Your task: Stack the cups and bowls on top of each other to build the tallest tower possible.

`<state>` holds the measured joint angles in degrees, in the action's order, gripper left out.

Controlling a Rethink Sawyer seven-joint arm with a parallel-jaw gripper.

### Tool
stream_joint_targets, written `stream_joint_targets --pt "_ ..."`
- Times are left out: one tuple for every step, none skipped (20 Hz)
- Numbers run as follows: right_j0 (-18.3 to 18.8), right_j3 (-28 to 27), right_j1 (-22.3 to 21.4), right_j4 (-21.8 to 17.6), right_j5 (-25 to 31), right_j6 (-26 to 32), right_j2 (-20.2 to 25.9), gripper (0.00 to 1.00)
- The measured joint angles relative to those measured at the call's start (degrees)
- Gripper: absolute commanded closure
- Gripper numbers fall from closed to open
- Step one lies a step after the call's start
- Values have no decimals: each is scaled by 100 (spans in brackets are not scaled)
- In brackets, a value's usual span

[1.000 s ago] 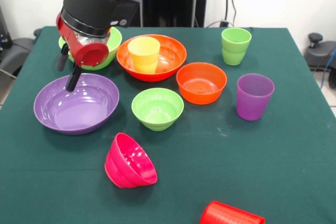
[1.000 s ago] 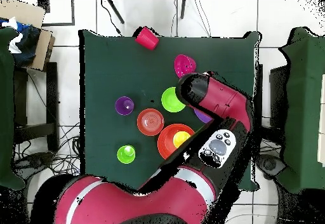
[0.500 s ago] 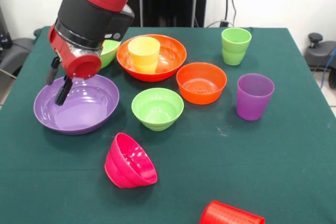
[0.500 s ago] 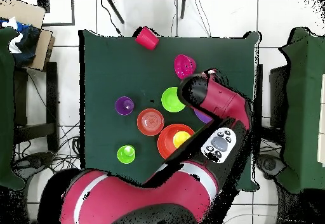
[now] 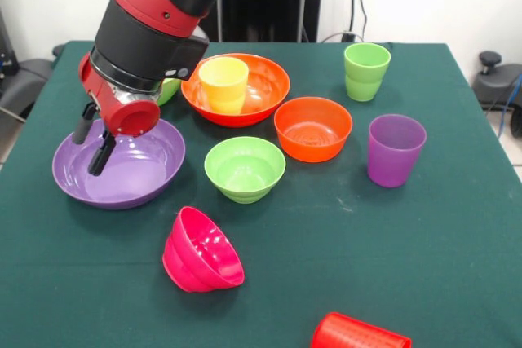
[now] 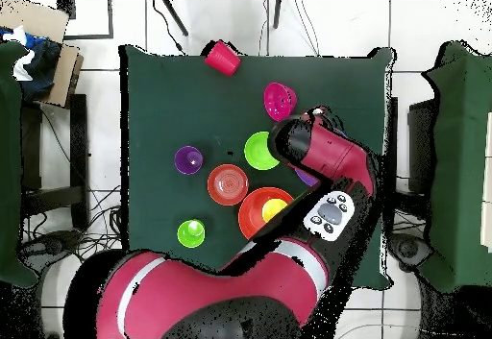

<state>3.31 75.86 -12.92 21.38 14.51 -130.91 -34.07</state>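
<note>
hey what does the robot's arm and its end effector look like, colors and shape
The arm is thick and tubular, glossy red with black sections and a thin silver ring near the wrist. The overhead view shows a pale grey button pad on one link. The end effector has a rounded red housing with two slim black fingers.

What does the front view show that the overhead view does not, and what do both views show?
Only the front view shows the open gripper over the large purple bowl and part of a lime green bowl behind the arm. Only the overhead view shows the whole red cup and the cardboard box. Both show the yellow cup standing in the large orange bowl.
</note>
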Motion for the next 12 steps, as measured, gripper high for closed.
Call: stream_joint_targets --pt "-2 0 -1 0 0 0 0 0" --pt "-4 0 -2 0 0 0 -1 0" --pt "-8 0 -2 0 0 0 0 0" --pt "-12 -1 -2 0 0 0 0 0" --pt "-18 0 -2 0 0 0 0 0" --pt "-32 -2 -1 1 0 0 -1 0" --pt "-38 -2 1 1 0 0 -1 0" --pt "-43 -3 3 1 0 0 -1 0" --pt "-54 -7 14 2 -1 0 -1 0" --pt "-59 -10 22 5 0 0 -2 0" --pt "-65 -17 39 15 -1 0 -2 0" --pt "-76 -29 74 33 -1 0 -2 0"
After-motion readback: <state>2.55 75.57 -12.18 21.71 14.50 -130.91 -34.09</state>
